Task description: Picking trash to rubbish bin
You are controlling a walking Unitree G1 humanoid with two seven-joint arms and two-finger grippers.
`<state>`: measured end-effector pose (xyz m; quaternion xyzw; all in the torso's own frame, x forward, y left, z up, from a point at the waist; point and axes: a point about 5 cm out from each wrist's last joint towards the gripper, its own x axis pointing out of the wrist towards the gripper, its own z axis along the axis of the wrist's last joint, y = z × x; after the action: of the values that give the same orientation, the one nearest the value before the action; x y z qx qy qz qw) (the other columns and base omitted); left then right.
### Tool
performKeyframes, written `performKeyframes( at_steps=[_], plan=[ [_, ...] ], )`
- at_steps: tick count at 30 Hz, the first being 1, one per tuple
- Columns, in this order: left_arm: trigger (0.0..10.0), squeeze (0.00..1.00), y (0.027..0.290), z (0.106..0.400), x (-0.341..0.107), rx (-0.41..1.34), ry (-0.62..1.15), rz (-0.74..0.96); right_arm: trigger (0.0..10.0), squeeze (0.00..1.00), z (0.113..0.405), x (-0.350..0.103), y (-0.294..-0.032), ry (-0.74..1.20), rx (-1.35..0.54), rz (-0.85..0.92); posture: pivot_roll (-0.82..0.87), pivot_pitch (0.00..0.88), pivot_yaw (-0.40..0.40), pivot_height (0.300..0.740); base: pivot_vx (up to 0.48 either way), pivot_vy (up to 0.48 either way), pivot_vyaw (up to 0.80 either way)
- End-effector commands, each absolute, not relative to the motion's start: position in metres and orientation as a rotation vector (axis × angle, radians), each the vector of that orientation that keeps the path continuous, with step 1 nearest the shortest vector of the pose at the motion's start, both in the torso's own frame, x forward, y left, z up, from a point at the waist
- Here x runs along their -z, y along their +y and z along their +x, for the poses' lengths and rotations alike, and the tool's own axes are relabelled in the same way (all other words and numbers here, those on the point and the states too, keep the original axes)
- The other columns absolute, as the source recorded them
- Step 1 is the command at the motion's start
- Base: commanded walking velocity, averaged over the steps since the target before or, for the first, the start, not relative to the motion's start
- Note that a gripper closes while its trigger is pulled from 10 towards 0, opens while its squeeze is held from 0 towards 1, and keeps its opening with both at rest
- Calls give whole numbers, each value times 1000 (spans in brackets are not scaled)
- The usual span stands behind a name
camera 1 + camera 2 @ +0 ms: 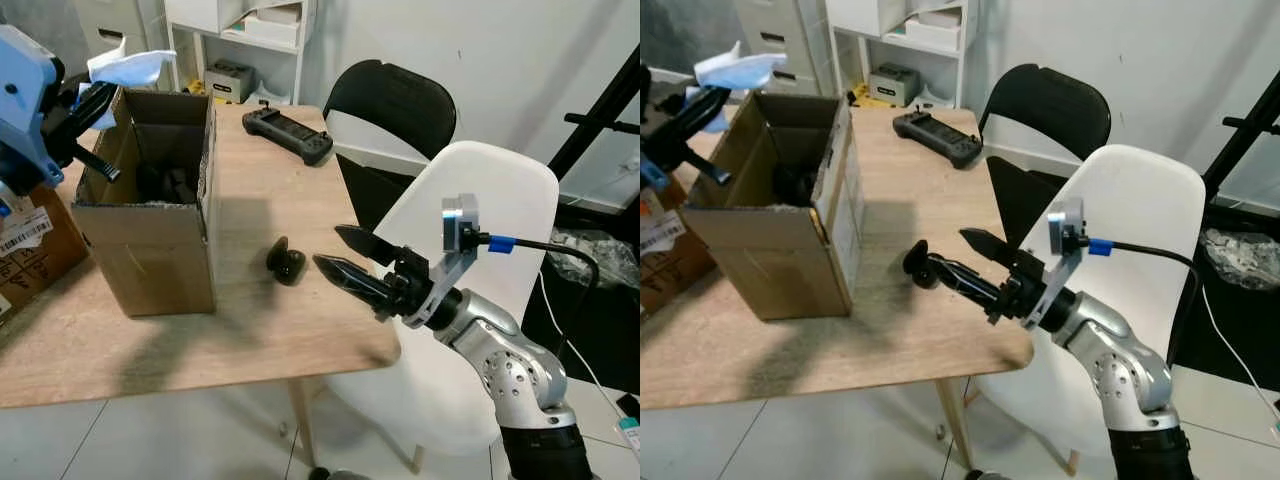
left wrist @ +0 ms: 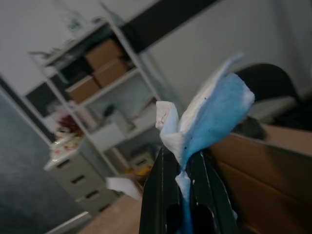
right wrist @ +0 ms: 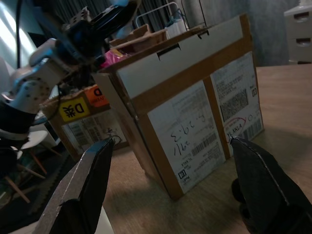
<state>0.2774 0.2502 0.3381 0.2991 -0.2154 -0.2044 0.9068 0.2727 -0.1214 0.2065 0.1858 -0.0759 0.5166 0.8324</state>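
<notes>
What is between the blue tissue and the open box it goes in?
Nothing visible. The left gripper pinches the blue tissue at the cardboard box's open top edge, with only air between them.

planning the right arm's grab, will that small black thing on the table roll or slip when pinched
The black thing looks rounded and lumpy, so it may squirt from the open right gripper's narrow fingers. It seems small and light, so likely to scoot if nudged.

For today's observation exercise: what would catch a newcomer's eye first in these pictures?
Probably the blue and white tissue, pinched in the left gripper above the rim of the open cardboard box on the wooden table. Next, the right gripper, fingers spread wide, pointing at a small black object beside the box.
</notes>
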Motion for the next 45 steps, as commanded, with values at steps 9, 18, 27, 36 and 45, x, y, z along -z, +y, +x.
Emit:
performKeyframes(
  at_steps=[9, 18, 27, 36, 45],
  plan=[
    [10000, 973, 242, 272, -323, 561, -329, 671, 10000, 0, 276, -204, -120, -142, -1083, 401, 46, 101, -29, 740, 0, 0, 0],
    [10000, 1000, 242, 272, -321, 570, -317, 674, 10000, 0, 275, -204, -118, -141, -1088, 405, 50, 102, -26, 740, 0, 0, 0],
    [10000, 1000, 242, 269, -331, 582, -380, 574, 10000, 0, 275, -203, -116, -139, -1091, 411, 50, 102, -23, 740, 0, 0, 0],
    [10000, 0, 237, 268, -334, 610, -352, 507, 10000, 0, 275, -203, -115, -140, -1093, 415, 55, 102, -24, 740, 0, 0, 0],
    [10000, 0, 231, 274, -325, 622, -283, 473, 10000, 0, 274, -246, -131, -402, -1098, 624, 58, 100, -23, 740, 0, 0, 0]
  ],
)
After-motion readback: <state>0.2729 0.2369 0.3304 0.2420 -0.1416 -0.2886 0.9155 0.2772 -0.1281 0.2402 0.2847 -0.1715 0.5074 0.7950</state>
